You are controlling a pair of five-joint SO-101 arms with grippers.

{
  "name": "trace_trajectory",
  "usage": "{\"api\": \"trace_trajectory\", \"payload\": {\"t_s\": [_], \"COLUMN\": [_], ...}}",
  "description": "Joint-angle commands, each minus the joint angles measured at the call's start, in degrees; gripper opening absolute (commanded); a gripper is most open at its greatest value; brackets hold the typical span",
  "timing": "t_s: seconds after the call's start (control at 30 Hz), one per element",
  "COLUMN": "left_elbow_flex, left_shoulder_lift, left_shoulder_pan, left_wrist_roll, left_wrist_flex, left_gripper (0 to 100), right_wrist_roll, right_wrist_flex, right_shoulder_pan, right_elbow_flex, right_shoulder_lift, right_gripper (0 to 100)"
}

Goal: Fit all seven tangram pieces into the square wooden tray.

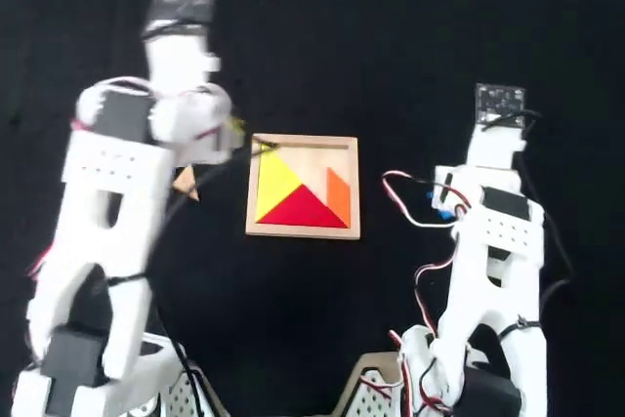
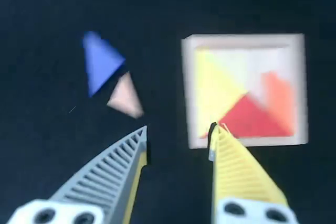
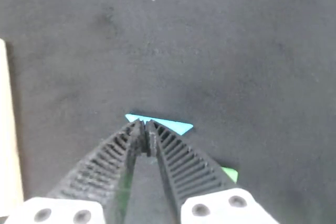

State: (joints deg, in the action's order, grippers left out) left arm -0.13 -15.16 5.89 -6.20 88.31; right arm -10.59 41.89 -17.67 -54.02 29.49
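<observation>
Left wrist view: the left hand is part open and empty at a corner of the partly filled tray. Blue triangle and tan triangle lie close together on the worktop, so lifting one could nudge the other. Right hand is pinched shut near a cyan piece.

Black table under wooden tray, blue triangle, tan triangle, cyan piece, green piece.

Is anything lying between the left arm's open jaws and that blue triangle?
Yes: the tan triangle lies beside the blue triangle on the side facing the left gripper, partly in the path. Otherwise just bare black cloth.
</observation>
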Motion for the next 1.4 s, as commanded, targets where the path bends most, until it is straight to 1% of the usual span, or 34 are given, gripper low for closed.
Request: {"api": "trace_trajectory", "payload": {"t_s": [0.0, 0.03, 0.1, 0.13, 0.17, 0.2, 0.3, 0.33, 0.43, 0.5, 0.6, 0.73, 0.83, 0.9, 0.93, 1.03, 1.1, 1.17, 1.27, 1.37], "left_elbow_flex": [8.4, 10.59, 14.81, 16.4, 17.71, 18.68, 18.77, 18.24, 15.87, 14.81, 12.97, 10.68, 13.85, 17.71, 19.56, 23.52, 26.42, 29.49, 31.96, 29.14], "left_shoulder_lift": [-0.62, 0.7, 3.52, 5.19, 6.86, 8.53, 13.45, 14.86, 17.85, 18.73, 18.02, 14.95, 12.92, 11.25, 9.93, 3.08, -1.85, -5.19, -3.43, 2.64], "left_shoulder_pan": [-8.75, -9.63, -10.95, -11.47, -11.74, -11.91, -11.56, -11.56, -12.0, -11.91, -11.65, -11.21, -6.99, -5.32, -5.58, -10.77, -14.2, -16.57, -17.01, -16.75], "left_wrist_roll": [5.8, 7.21, 10.29, 11.25, 11.6, 11.52, 11.52, 11.43, 7.65, 6.95, 8.44, 7.91, 2.99, -0.53, -1.32, -1.85, -1.85, -1.76, -1.93, -2.37], "left_wrist_flex": [0.09, -1.05, -4.92, -6.77, -8.44, -9.93, -13.36, -14.33, -16.7, -18.29, -18.2, -14.42, -13.36, -16.35, -18.46, -22.95, -26.2, -30.68, -38.33, -37.89], "left_gripper": [18, 15, 2, 3, 6, 6, 3, 3, 3, 3, 3, 3, 3, 3, 3, 3, 4, 7, 14, 16], "right_wrist_roll": [-0.97, -0.97, -0.88, -0.7, -0.62, -0.62, -0.53, -0.53, -0.53, -0.53, -0.53, -0.53, -0.53, -0.44, -0.44, -0.44, -0.44, -0.44, -0.44, -0.88], "right_wrist_flex": [-0.97, -0.97, -1.23, -1.93, -2.99, -4.4, -7.91, -8.62, -9.41, -9.41, -9.41, -9.41, -8.79, -6.51, -4.31, 1.93, 2.73, 2.73, 2.73, 0.7], "right_shoulder_pan": [2.02, 2.37, 3.08, 3.34, 3.52, 3.69, 3.78, 3.78, 3.87, 3.96, 5.1, 5.54, 4.31, 3.25, 2.81, 3.08, 3.25, 3.25, 4.84, 7.38], "right_elbow_flex": [0.48, 0.31, -0.13, -0.66, -1.27, -2.07, -4.18, -4.62, -5.14, -5.23, -5.41, -5.32, -4.88, -3.65, -2.33, 0.75, 1.19, 1.1, 0.84, -1.36], "right_shoulder_lift": [1.8, 1.8, 1.8, 1.8, 1.8, 1.8, 1.8, 1.8, 1.8, 1.8, 1.8, 1.8, 2.24, 2.24, 1.89, 1.89, 1.8, 1.8, 1.8, 1.8], "right_gripper": [1.1, 1.1, 1.1, 1.1, 1.1, 1.1, 1.1, 1.1, 1.1, 1.1, 1.1, 1.1, 1.4, 1.5, 1.5, 1.5, 1.5, 1.5, 1.5, 1.5]}}
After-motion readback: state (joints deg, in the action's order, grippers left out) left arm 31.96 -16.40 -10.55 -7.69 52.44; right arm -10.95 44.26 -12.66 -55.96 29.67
